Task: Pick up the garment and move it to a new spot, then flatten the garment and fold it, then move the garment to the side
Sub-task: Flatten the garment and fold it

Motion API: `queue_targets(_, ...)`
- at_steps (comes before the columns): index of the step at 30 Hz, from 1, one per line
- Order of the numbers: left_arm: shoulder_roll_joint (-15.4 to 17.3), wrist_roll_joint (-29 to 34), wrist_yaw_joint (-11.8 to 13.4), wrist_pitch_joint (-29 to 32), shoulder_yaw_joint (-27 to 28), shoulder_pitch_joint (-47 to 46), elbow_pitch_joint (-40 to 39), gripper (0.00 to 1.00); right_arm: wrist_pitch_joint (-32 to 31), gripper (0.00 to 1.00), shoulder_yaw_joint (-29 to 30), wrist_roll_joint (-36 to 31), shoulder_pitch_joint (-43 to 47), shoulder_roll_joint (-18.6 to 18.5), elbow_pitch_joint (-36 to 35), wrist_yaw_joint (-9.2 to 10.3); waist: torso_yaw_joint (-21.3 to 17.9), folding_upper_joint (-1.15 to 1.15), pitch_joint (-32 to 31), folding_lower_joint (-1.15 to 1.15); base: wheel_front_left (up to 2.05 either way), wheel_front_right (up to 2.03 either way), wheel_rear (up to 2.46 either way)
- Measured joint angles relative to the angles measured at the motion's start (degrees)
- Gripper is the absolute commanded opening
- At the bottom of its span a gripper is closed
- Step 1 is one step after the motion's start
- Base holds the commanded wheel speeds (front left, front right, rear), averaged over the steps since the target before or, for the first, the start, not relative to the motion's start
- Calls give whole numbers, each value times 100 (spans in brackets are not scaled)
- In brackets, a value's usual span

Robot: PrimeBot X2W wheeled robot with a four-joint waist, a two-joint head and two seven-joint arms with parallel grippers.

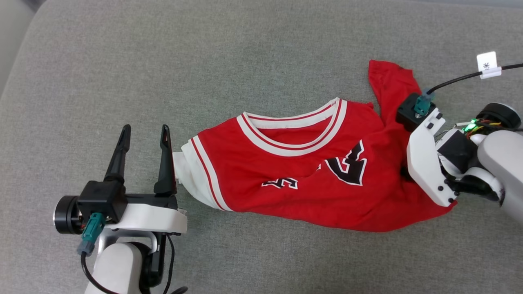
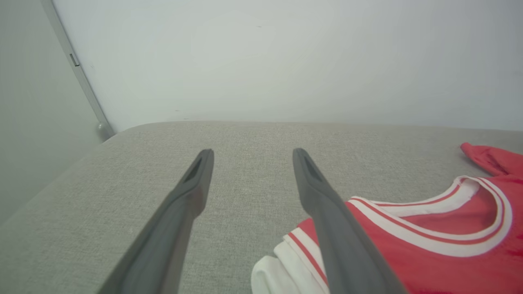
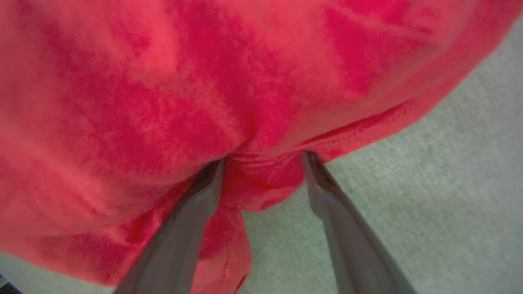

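The garment (image 1: 286, 179), red with a white striped collar and black letters, lies crumpled on the grey cushion (image 1: 204, 61). Its white sleeve (image 1: 188, 171) bunches at the left end. My left gripper (image 1: 146, 128) stands open just left of that sleeve, right finger beside the white cloth, nothing between the fingers; it also appears as the left gripper (image 2: 252, 152) with the garment (image 2: 429, 261) at its right. My right wrist (image 1: 427, 163) points down onto the garment's right end. There the right gripper (image 3: 263, 157) is open, tips pressed into the red garment (image 3: 163, 81), a small fold between them.
The cushion's rounded corner and edge run along the far left (image 1: 24, 36). A pale wall (image 2: 286, 61) rises behind the cushion. A black cable with a white tag (image 1: 487, 65) leads off at the right. Bare cushion lies above and below the garment.
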State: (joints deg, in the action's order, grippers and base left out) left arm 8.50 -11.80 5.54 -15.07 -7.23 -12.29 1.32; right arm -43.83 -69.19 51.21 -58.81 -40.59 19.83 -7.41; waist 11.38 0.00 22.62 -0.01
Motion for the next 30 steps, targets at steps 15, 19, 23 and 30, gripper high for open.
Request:
queue_targets(15, -276, 428, -359, 0, 661, 645, 109, 100, 1733, 0, -254, 127, -363, -1057, -1212, -10, -366, 0, -976, 1, 0, 0, 0)
queue_targets(19, -341, 477, -414, 0, 749, 810, 116, 100, 1893, 0, 21, 240, -83, -1760, -1885, -10, -541, 0, -1220, 0, 0, 0, 0)
queue_targets(23, -380, 521, -456, 0, 816, 981, 131, 100, 1937, 0, 296, 534, 773, -2293, -2427, -10, -703, 0, -1412, 0, 0, 0, 0)
queue_targets(30, -442, 582, -505, 0, 910, 1139, 153, 100, 2202, 0, 379, 875, 2972, -2485, -2181, -9, -897, 0, -1591, 0, 0, 0, 0)
